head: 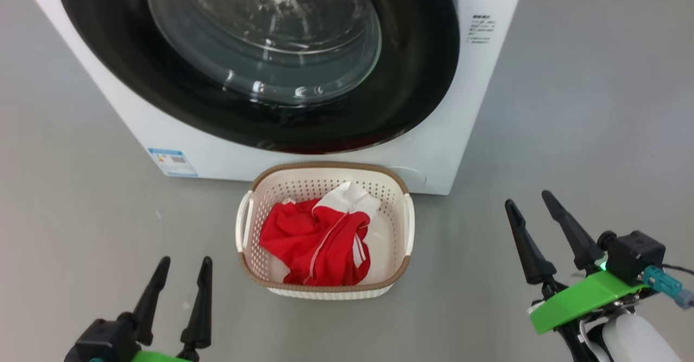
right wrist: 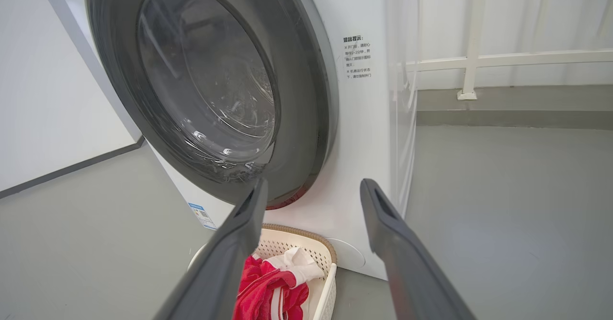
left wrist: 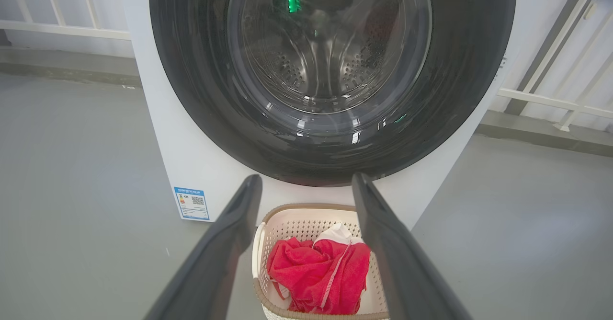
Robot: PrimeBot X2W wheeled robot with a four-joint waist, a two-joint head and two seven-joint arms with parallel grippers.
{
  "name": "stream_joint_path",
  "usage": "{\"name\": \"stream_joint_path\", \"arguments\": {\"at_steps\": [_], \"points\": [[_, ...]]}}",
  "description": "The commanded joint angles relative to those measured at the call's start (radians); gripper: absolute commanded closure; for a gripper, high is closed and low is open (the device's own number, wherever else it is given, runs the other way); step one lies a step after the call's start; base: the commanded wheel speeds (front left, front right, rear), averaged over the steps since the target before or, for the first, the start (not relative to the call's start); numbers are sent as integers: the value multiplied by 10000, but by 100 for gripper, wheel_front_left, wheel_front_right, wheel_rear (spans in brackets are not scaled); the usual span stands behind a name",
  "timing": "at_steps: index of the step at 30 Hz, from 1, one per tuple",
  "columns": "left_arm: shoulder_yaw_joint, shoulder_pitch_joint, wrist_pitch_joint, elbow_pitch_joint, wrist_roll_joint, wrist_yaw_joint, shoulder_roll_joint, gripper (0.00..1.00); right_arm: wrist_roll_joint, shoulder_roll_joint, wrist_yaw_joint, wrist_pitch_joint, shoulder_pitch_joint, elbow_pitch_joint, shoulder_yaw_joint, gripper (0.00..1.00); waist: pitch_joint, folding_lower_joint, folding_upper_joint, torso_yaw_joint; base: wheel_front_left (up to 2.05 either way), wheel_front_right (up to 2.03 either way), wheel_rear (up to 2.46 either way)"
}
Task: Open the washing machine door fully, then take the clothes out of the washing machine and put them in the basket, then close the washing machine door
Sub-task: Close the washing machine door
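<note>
Red-and-white clothes [head: 317,240], soft, light, best pinched at a bunched fold, lie in basket [head: 325,165] before washing machine [head: 434,150], door [head: 423,80] apparently shut; L gripper [head: 185,260] & R gripper [head: 527,198] both spread, empty.

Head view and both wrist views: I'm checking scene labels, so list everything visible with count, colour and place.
washing machine: one, white, on the grey floor.
washing machine door: one, black rim with clear glass, on the machine's front.
label sticker: one, blue, low on the machine's front.
basket: one, cream with brown rim, on the floor before the machine.
clothes: one bundle, red and white, inside the basket.
railing: white, count unclear, behind the machine.
left gripper: one, dark fingers, open, lower left of the head view.
right gripper: one, dark fingers, open, lower right.
</note>
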Motion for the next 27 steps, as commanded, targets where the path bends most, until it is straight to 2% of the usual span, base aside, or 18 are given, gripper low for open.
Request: {"name": "stream_joint_path", "arguments": {"at_steps": [1,15,27], "points": [[401,88,-122,-152,18,6,225,0,-62,-45,-36,-55,204,-272,117,0,-419,0,0,-372,0,0,0],[613,732,-122,-181,9,6,356,0,-117,-72,-36,-55,1553,-391,-281,0,-1218,0,0,-941,0,0,0],[834,1105,-122,-334,16,6,372,0,-191,-82,-36,-55,2213,-601,-789,0,-1416,0,0,-1395,0,0,0]]}}
